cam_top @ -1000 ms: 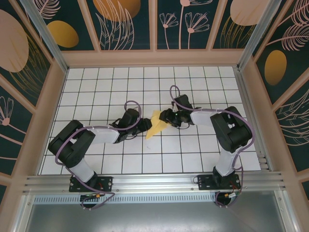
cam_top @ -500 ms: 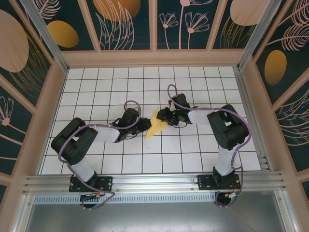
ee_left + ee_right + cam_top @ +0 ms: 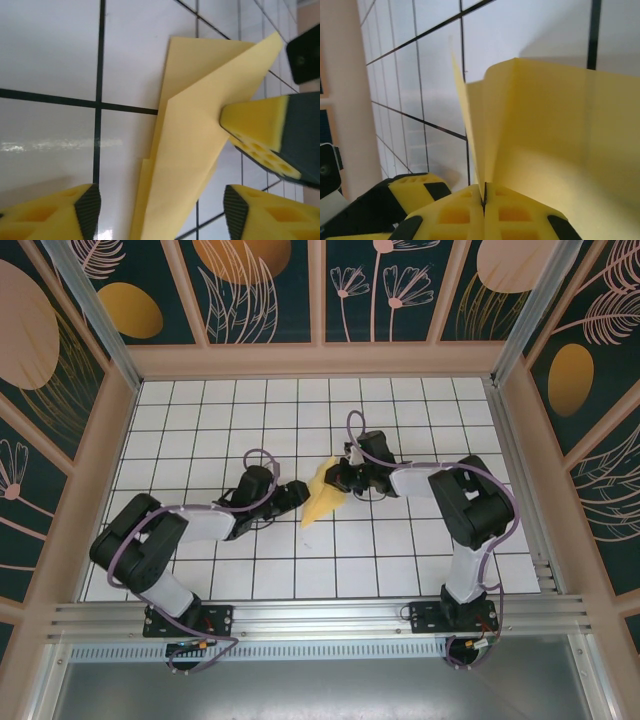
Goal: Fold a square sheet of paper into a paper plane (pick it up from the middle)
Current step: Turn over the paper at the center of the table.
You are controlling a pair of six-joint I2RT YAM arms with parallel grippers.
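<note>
The square sheet of paper is folded into a pointed yellow wedge with layered flaps, lying near the middle of the tiled table. One flap stands up off the tiles. My right gripper is shut on that raised flap at the wedge's wide far end; in the right wrist view the paper runs straight into the closed right gripper. My left gripper is open just left of the wedge. In the left wrist view the paper lies between the spread jaws of the left gripper, untouched by either pad.
The white grid-tile table is boxed in by wooden-framed patterned walls on three sides. A metal rail runs along the near edge by the arm bases. Both arms reach toward the centre, close together.
The left gripper has opened and let go of the paper, drawing back slightly left. The right gripper has closed on the raised flap at the wedge's wide end.
</note>
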